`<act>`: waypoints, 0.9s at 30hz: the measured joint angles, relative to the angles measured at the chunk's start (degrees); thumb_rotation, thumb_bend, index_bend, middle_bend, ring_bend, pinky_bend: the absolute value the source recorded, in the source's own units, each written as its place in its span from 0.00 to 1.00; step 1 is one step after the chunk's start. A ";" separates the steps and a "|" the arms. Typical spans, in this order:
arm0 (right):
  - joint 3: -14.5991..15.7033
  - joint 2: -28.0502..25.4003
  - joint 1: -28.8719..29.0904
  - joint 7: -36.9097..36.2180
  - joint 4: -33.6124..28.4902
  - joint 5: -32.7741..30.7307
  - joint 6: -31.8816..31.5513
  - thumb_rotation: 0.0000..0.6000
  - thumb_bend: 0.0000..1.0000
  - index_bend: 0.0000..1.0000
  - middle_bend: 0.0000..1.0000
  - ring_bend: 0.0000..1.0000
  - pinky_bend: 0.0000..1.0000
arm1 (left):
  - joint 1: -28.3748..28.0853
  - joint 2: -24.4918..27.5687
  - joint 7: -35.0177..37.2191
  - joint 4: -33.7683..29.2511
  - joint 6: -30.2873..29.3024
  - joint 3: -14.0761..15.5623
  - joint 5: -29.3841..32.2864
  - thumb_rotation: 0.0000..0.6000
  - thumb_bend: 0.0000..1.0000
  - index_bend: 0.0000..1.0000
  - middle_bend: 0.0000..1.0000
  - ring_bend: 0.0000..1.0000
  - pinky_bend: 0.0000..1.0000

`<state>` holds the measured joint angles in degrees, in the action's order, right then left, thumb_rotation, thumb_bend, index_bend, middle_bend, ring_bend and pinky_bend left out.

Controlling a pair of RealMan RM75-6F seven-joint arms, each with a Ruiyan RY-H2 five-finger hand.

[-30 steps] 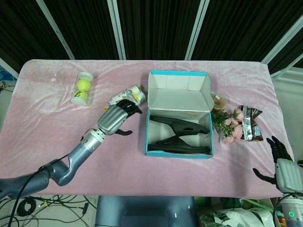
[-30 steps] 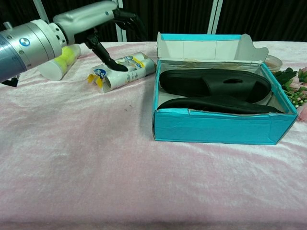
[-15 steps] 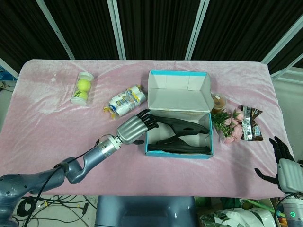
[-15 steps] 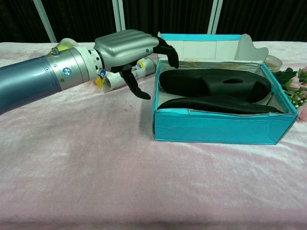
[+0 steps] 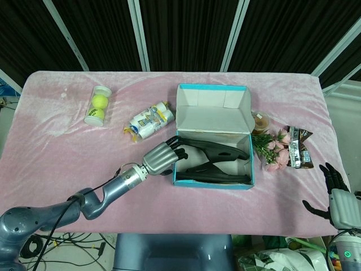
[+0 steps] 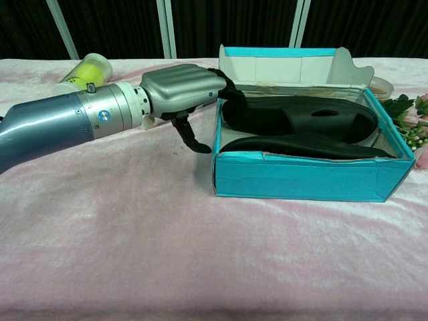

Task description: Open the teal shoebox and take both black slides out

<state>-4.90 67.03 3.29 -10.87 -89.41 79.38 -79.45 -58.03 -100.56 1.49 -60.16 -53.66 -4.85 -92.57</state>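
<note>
Chest view: left hand (image 6: 182, 89) fingers (image 6: 226, 88), curled and empty, hook over the open teal cardboard shoebox (image 6: 307, 179) wall; black rubber slides (image 6: 297, 117) lie just beyond. Pulling could drag the box instead.

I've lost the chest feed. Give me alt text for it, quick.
The left hand reaches over the left wall of the open teal shoebox, fingers on or near the end of the rear black slide; a second slide lies in front. A tennis ball tube lies behind the arm on the pink cloth.
</note>
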 measured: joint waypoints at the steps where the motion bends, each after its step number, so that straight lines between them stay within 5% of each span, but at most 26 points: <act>1: -0.01 0.01 0.03 -0.05 0.02 -0.02 0.07 1.00 0.10 0.00 0.00 0.02 0.21 | 0.02 0.40 -0.21 -0.63 0.24 0.18 0.07 1.00 0.30 0.42 0.43 0.19 0.09; 17: -0.32 0.39 0.95 0.05 0.05 0.62 0.58 1.00 0.10 0.00 0.00 0.02 0.21 | 5.50 10.43 -1.57 -11.72 -4.39 6.15 -2.36 1.00 0.30 0.47 0.47 0.22 0.09; 27: -0.24 0.93 1.58 -0.56 0.69 1.09 1.19 1.00 0.10 0.00 0.00 0.02 0.21 | 9.47 15.66 -3.49 -20.06 -6.15 8.89 -2.30 1.00 0.01 0.23 0.27 0.18 0.09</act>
<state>-5.14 67.96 4.87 -11.43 -88.72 80.47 -78.26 -48.56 -84.91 -1.99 -80.22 -59.81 4.04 -94.87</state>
